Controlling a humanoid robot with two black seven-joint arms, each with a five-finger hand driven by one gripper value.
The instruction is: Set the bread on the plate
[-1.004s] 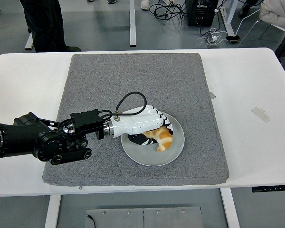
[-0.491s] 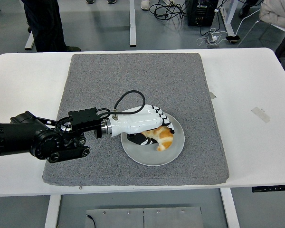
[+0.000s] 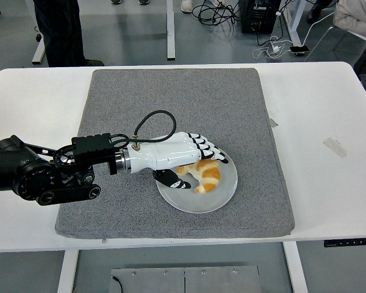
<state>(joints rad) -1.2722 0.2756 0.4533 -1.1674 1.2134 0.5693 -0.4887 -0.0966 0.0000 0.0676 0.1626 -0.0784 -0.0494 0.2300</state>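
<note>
One bread [image 3: 204, 176] on one plate [image 3: 222, 195]; left hand [image 3: 183, 155] above.

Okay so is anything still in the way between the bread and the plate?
Nothing visible is. The bread already lies on the plate, with the left hand right at it, fingers spread over its back edge. The mat around the plate holds nothing else.

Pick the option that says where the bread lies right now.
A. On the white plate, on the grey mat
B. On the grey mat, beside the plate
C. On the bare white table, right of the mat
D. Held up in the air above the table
A: the bread lies on the white plate, which sits on the grey mat, with the left hand over its back edge.
</note>
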